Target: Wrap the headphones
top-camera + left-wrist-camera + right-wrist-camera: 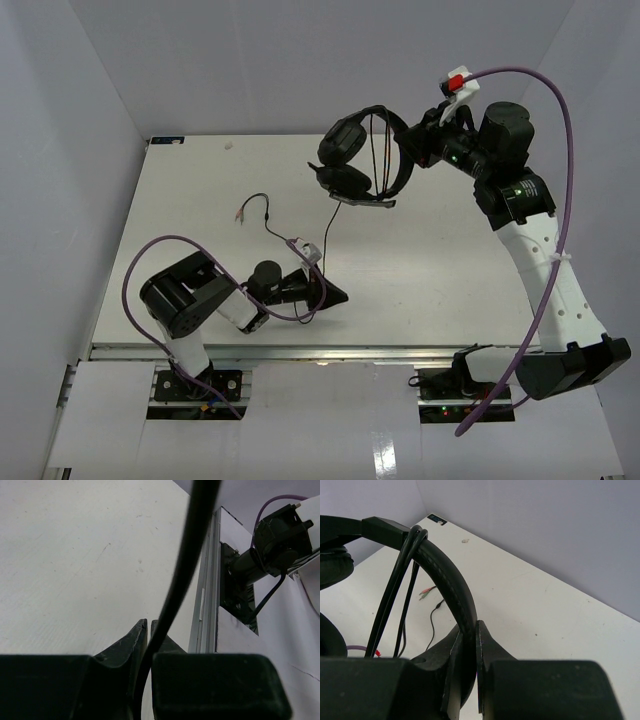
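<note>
Left arm: crouched low at the near-left of the white worktop, wrist turned toward the middle.
Left jaws: drawn almost together on the thin black cord, which runs up through the narrow slot between them. They appear to pinch it, probably so the slack can be steered during winding.
Cord path: from the left jaws one stretch climbs toward the headset. The other stretch trails loosely leftward across the worktop.
Plugs: small coloured tips at the cord's free end, lying flat on the worktop beyond the left arm. Judging by this loose length, much of the wrap is not yet done.
Headphones: black over-ear set, held in the air over the far side of the worktop, well apart from the left arm, earcups toward the left.
Cord turns: a few strands already cross the headband, so the wrap looks begun.
Right jaws: pressed tight on the padded headband, likely gripping there to hold the headset clear of the worktop, leaving room for the cord to pass around it.
</note>
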You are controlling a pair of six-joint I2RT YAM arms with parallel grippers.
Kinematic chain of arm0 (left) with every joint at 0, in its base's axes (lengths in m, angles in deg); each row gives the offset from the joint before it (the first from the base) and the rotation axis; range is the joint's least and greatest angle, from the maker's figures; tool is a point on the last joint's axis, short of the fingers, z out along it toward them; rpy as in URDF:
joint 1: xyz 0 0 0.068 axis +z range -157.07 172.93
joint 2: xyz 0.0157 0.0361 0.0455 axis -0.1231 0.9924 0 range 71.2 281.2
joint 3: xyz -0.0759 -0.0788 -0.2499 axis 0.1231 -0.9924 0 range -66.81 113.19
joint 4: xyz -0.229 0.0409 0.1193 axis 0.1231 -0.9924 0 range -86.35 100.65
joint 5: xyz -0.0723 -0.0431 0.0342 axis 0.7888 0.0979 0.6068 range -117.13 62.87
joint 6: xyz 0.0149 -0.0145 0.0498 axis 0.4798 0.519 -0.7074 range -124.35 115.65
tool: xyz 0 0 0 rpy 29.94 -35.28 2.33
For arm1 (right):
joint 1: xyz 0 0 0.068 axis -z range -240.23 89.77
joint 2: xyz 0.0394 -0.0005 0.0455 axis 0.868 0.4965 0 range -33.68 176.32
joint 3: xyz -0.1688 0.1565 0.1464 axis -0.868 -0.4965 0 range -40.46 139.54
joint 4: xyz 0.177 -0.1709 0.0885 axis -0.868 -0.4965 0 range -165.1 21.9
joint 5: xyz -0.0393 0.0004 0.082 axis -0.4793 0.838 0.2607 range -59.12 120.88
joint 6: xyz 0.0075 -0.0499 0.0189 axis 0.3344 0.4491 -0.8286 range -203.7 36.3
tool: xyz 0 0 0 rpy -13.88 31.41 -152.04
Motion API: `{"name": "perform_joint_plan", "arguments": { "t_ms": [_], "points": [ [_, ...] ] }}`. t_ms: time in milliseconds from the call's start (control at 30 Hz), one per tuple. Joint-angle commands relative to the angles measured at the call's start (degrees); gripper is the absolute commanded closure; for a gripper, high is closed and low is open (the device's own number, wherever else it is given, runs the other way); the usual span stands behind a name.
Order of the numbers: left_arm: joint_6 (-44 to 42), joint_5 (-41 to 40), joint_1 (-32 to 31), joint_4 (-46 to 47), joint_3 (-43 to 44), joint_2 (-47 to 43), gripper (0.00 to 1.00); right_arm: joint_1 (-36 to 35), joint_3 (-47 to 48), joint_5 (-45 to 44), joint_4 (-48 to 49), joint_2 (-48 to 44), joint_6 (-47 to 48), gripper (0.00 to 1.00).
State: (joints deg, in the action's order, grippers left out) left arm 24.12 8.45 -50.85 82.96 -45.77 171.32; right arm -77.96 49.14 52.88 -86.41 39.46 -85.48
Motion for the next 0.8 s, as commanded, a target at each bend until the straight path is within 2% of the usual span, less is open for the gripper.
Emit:
{"name": "perform_joint_plan", "arguments": {
  "t_ms": [0, 267, 533, 767],
  "points": [
    [1.1, -2.4, -2.5, 5.5, -0.6, 2.5, 0.82, 1.6, 4.0, -1.9, 4.2, -0.2, -2.7, 0.92],
    [0.5, -6.9, -7.2, 4.9, -3.0, 1.2, 0.89, 2.6, 5.2, -8.7, 4.0, 0.4, -3.9, 0.92],
    [-5.2, -14.6, -15.2, -12.3, -1.2, -10.3, 0.99, 2.8, 5.0, -18.3, 3.7, 1.3, -7.6, 0.92],
    [-6.1, -15.4, -18.5, -17.6, 2.2, -10.9, 1.0, 3.0, 4.2, -23.7, 3.4, 2.4, -9.2, 0.92]
  ]
}}
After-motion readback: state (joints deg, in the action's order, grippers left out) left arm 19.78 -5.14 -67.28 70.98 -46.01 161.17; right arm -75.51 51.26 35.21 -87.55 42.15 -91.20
